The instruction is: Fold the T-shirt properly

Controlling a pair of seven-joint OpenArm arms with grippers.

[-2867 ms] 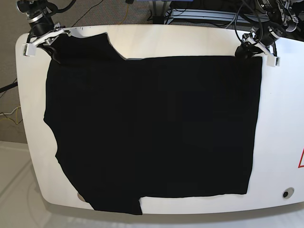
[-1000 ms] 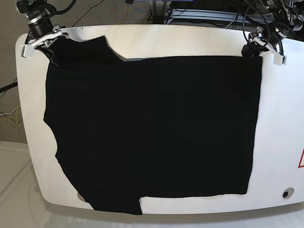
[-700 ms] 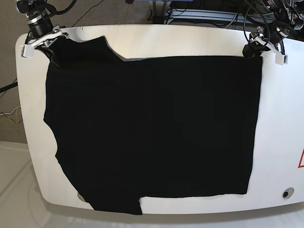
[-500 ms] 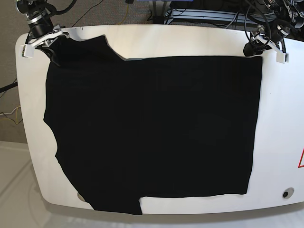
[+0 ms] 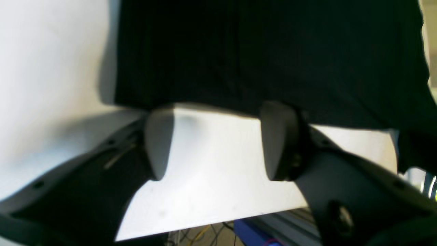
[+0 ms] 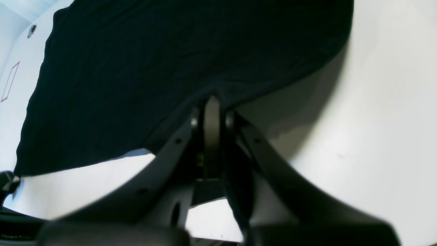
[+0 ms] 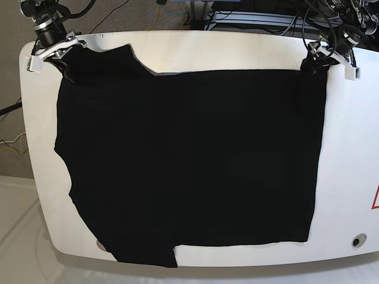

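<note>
The T-shirt lies spread flat on the white table, covering most of its surface. One sleeve reaches the far left corner; another extends to the near edge at lower left. The straight hem runs along the right side.

Right tool: positioned at the far left corner of the table in the base view. The right wrist view shows its jaws pressed together with a fold of the black cloth pinched between them. The fabric rises slightly toward the grip point.

Left tool: positioned at the far right corner of the table in the base view, at the far corner of the hem. The left wrist view shows its two fingers spread well apart, with bare table between them. The cloth edge lies just beyond the fingertips; nothing is held.

A red rectangular marking appears at the table's right edge.
</note>
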